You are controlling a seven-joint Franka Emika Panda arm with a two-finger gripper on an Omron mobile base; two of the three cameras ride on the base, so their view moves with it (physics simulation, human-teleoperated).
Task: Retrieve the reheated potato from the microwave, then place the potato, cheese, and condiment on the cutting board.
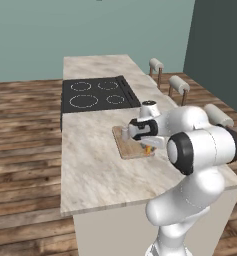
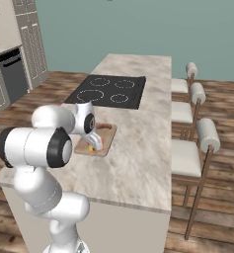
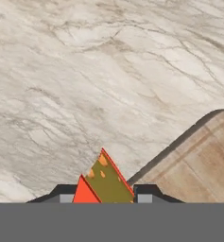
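My gripper (image 3: pixel 104 196) is shut on the cheese (image 3: pixel 105 181), a yellow-orange wedge with a red face that sticks up between the two dark fingertips (image 3: pixel 65 193). Beneath it lies marble counter, and a corner of the cutting board (image 3: pixel 198 165) shows at lower right. From the base views the hand hovers low over the board (image 1: pixel 126 146), with the cheese (image 1: pixel 148 149) under it near the board's near edge. A brown potato (image 2: pixel 104 126) lies on the far end of the board (image 2: pixel 107 138). The microwave is out of view and the condiment is hidden.
A black cooktop (image 1: pixel 97 94) is set into the island just beyond the board. Three stools (image 2: pixel 190 158) line the island's right side. Grey cabinets and a dark appliance (image 2: pixel 12 74) stand at the far left. The counter's front edge (image 1: pixel 115 205) is close.
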